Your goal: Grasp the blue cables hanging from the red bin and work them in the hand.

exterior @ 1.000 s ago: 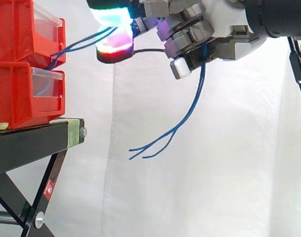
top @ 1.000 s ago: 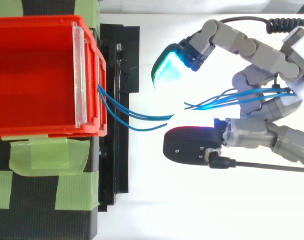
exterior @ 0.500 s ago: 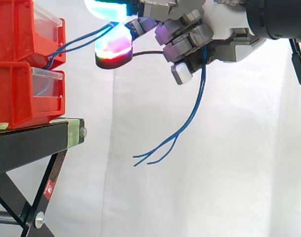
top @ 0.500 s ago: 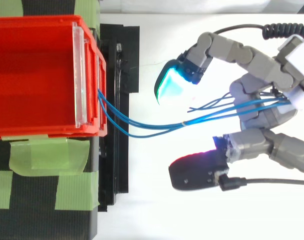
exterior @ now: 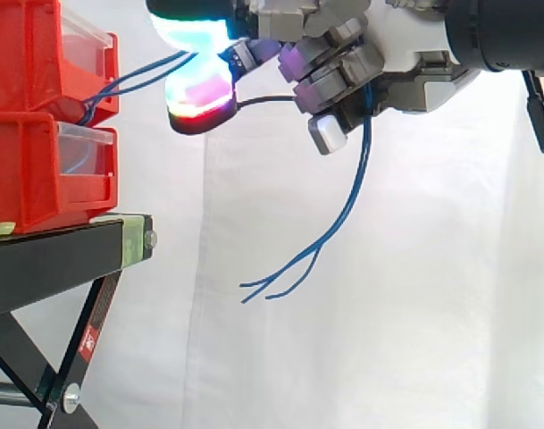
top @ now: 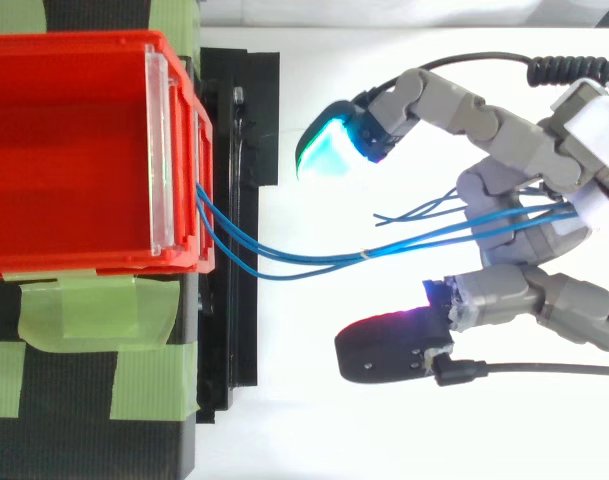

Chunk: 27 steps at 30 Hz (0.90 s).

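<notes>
Several thin blue cables (top: pixel 314 258) leave the front of the lower red bin and run right into my hand (top: pixel 544 200). In the side view they rise from the bin (exterior: pixel 30 54) and pass between two glowing fingertips (exterior: pixel 200 94). They then go through the curled fingers and hang down as blue cables (exterior: pixel 343 210), with loose ends below the hand (exterior: pixel 405 45). The hand is partly open around the cables. From above, a green-glowing pad (top: pixel 329 150) lies on one side of the strands and a dark pad (top: pixel 384 350) on the other.
A second red bin (exterior: pixel 39 170) sits over the first on the black stand (exterior: pixel 57 259), whose leg (exterior: pixel 75 357) slants down at the left. Green tape (top: pixel 94 310) holds the bins to the stand. The white curtain is behind.
The two glowing pads have spread further apart around the cables. The strands now run as one line from bin to hand. The loose ends have swung slightly right.
</notes>
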### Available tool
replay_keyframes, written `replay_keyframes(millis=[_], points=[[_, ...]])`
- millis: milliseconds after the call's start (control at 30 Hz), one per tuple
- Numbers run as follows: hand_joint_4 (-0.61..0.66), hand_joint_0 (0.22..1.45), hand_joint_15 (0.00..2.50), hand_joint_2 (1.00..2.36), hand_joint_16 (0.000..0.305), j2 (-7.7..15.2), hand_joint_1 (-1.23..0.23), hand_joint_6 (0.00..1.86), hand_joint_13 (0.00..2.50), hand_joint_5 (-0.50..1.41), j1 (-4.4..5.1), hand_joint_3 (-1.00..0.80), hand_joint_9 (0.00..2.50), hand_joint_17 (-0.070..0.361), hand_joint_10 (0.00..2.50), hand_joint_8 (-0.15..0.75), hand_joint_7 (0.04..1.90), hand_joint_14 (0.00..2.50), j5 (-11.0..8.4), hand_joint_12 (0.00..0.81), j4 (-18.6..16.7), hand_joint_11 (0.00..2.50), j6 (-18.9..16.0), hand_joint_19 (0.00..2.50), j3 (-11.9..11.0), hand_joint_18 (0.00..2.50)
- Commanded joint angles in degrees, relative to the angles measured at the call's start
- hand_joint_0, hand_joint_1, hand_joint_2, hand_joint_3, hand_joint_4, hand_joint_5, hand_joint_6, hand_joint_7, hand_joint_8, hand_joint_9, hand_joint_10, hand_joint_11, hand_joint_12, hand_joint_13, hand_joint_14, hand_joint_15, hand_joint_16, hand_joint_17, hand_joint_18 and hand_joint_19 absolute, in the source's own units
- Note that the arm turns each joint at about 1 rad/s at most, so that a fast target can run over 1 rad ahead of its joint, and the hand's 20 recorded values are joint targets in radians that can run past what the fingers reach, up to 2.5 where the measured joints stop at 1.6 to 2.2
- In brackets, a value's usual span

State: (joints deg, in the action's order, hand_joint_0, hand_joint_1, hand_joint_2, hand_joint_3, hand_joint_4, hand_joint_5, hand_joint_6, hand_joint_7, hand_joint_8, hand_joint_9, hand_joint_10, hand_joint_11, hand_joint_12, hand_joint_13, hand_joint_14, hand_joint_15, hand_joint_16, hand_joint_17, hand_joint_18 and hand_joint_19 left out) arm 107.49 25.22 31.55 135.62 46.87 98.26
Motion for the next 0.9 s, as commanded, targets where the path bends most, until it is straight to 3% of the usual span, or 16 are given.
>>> replay_keyframes(millis=[0,300,533,867], points=[[0.3,0.96,2.15,1.02,0.21,0.0,-0.61,0.01,2.1,0.26,0.0,-0.66,1.71,0.158,2.5,0.58,1.32,2.5,0.0,0.706,0.0,2.5,-0.03,0.77,0.0,2.5],[0.29,0.99,2.15,1.02,0.21,0.0,-0.62,0.0,2.1,0.27,0.09,-0.65,1.71,0.158,2.5,0.58,1.39,2.5,0.0,0.706,0.0,2.5,-0.03,0.77,0.0,2.5],[0.31,0.98,2.15,1.02,0.21,0.0,-0.61,0.2,2.1,0.26,0.09,-0.64,1.71,0.158,2.5,0.58,1.38,2.5,0.0,0.706,0.0,2.5,-0.11,0.77,0.0,2.5],[0.31,0.96,2.15,1.01,0.21,0.0,-0.62,0.25,2.1,0.25,0.44,-0.71,1.71,0.158,2.5,0.58,1.36,2.5,-0.26,0.706,-0.26,2.5,-1.87,0.77,0.0,2.5]])
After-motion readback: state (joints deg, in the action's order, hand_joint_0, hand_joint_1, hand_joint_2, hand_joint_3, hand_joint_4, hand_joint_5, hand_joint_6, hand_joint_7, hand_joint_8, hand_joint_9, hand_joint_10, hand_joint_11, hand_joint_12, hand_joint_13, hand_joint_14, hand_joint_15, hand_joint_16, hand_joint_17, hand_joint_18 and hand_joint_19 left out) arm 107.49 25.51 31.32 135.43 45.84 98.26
